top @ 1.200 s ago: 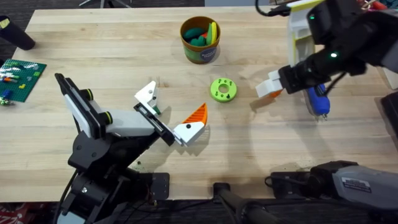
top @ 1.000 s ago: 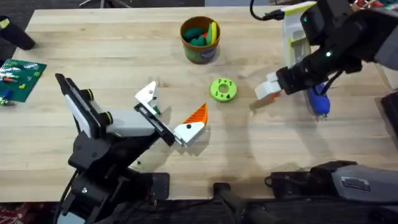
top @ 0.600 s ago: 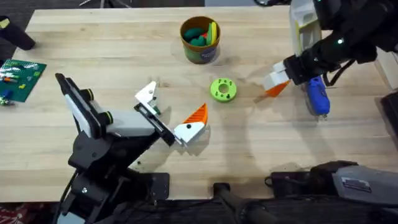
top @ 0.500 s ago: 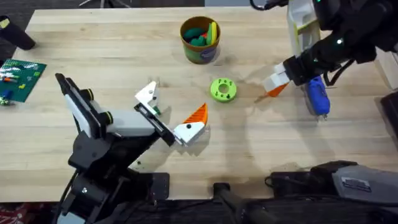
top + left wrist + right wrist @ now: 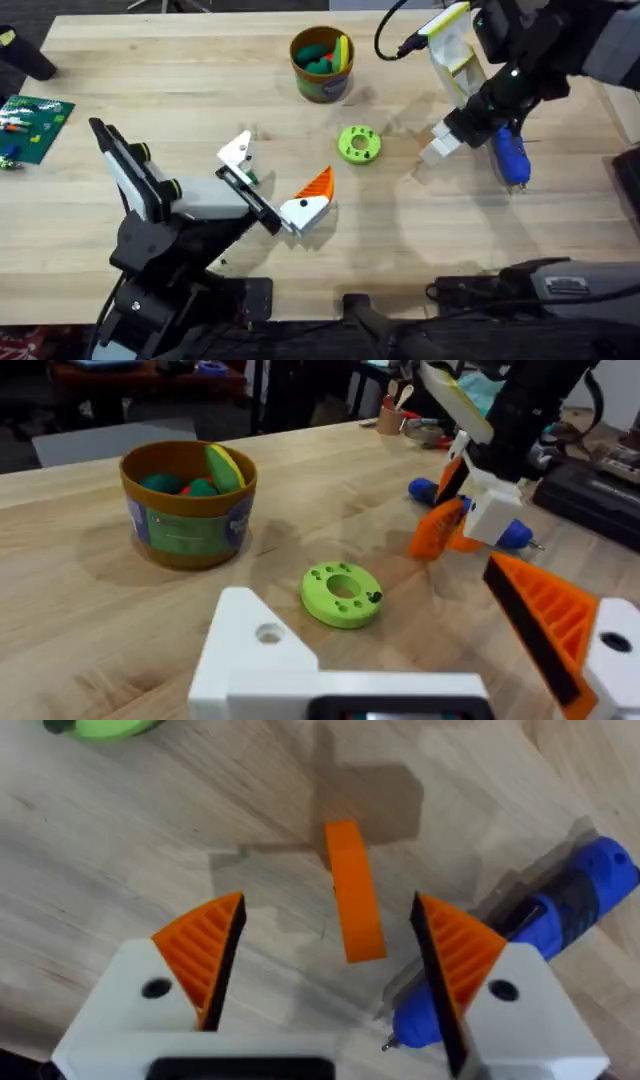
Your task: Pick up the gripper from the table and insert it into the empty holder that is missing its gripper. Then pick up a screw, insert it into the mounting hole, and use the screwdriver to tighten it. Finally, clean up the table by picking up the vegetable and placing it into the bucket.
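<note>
Right gripper (image 5: 325, 965), jaws wide open and empty, hangs over the orange gripper finger lying on the counter (image 5: 180, 90) beside the screwdriver (image 5: 520, 935). The gripper finger (likely light, flexible plastic) looks best pinched across its middle.

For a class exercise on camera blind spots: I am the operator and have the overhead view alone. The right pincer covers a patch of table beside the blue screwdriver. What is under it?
Observer: The right wrist view shows an orange piece lying flat on the table between the open fingers of the right pincer, touching neither.
Operator: How close is the screwdriver to those fingers?
Observer: The blue screwdriver lies right against the outer side of one orange-padded finger, outside the gap.
</note>
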